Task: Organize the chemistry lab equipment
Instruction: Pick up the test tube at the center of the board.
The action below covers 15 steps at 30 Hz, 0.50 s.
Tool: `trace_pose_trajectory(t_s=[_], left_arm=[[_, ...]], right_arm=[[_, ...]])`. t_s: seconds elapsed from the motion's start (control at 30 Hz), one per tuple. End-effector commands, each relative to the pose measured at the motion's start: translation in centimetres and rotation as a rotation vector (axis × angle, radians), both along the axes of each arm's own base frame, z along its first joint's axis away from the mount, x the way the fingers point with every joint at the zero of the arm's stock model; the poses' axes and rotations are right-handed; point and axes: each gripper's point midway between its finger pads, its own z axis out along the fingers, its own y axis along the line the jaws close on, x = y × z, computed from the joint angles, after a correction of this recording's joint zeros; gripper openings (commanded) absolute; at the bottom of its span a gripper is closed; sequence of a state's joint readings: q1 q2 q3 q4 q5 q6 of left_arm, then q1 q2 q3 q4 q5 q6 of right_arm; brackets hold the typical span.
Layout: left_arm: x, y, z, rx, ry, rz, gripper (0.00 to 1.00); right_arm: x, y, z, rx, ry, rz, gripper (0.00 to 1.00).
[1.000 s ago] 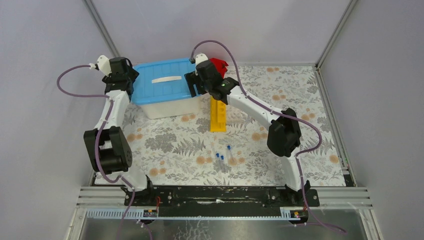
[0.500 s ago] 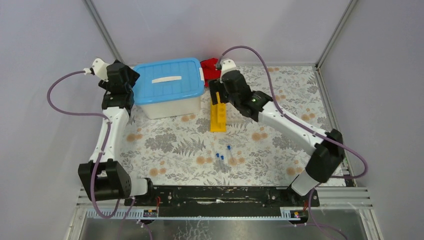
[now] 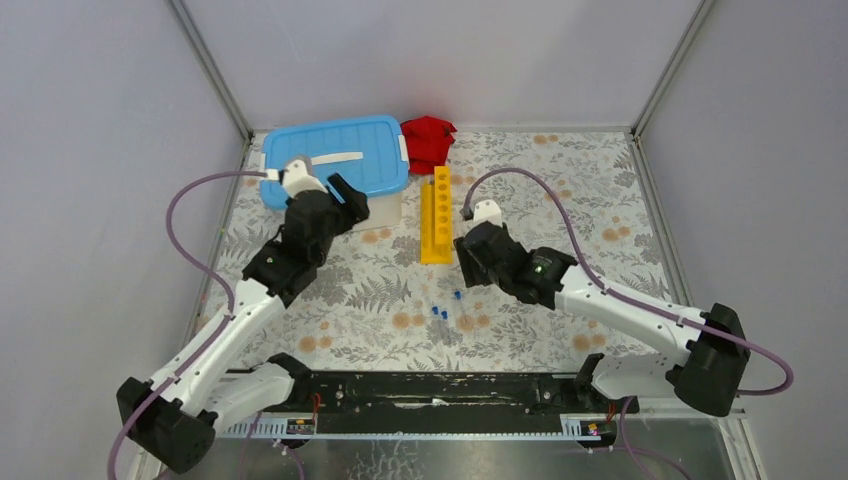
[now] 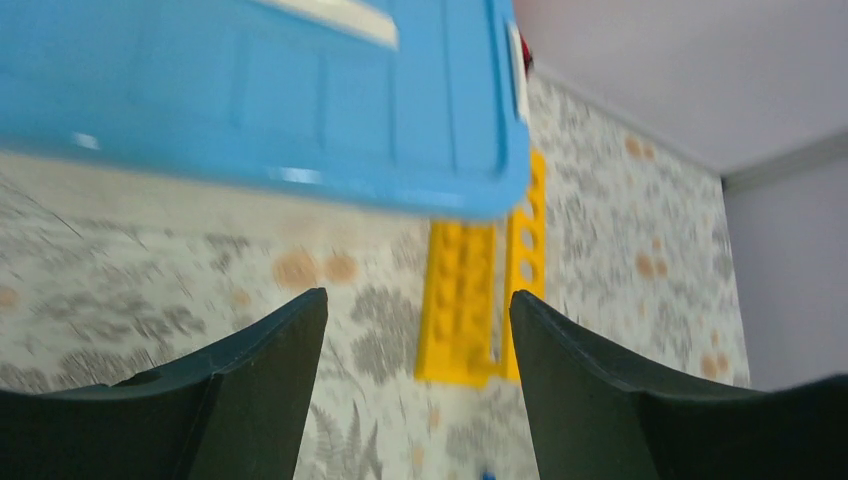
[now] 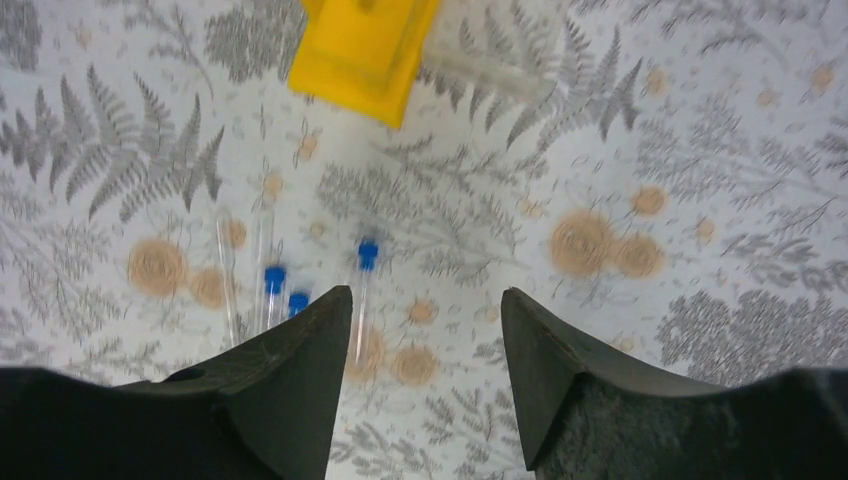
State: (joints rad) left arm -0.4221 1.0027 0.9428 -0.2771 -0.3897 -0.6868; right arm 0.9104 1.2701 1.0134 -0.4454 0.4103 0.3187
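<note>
Right gripper (image 5: 425, 300), jaws apart and empty, hovers nearest the tubes (image 5: 268, 295), lying caps toward the yellow rack (image 5: 365, 45); left gripper (image 4: 418, 300), likewise spread, farther off.

Colours as I read them from the console:

- The rack (image 3: 437, 215) is solid yellow.
- Left of the rack, the tub (image 3: 386, 208) has a white body and a sky-blue lid (image 3: 350, 140) with a white strip.
- Behind the rack, the cloth (image 3: 428, 140) is red.
- On the near side of the rack, the tubes (image 3: 447, 312) are clear with blue caps.
- The table cover (image 3: 560, 190) has a white ground, a grey fern print and orange blossoms.
- The arms (image 3: 240, 315) have white links and black joints.
- The cables (image 3: 168, 218) are purple.
- The fingers (image 4: 250, 400) are black in both wrist views.
- The walls (image 3: 450, 50) are pale lilac-grey.
</note>
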Motion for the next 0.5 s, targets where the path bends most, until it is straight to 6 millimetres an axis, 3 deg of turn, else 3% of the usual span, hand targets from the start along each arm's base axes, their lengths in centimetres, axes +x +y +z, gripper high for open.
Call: trace_pose_trajectory(t_s=[0.0,0.13,0.23,0.33,0.47], left_arm=[[-3.2,-2.9,-2.9,0.038,0.055,-0.028,0.74],[-5.7,-6.3,-5.6,0.085,0.114,-0.09,0.73],[-7.3,-7.5,-7.5,0.131,0.158,-0.089,0.73],[-8.3,-8.0,-8.9,0.13,0.187,-0.078,0.73],[-9.3,-7.2,-11.1,0.113,0.226,-0.057,0.73]], right_arm=[[-3.3,0.1,-0.8,0.02,0.017,-0.03,0.61],[-6.5,1.7,-3.0,0.012,0.053,0.024,0.55],[-8.6,3.4,-4.4,0.004,0.066,0.083,0.53],[-10.5,5.3,-5.2,0.0,0.067,0.155,0.52],[-11.7,7.3,-6.4,-0.008,0.072,0.22,0.5]])
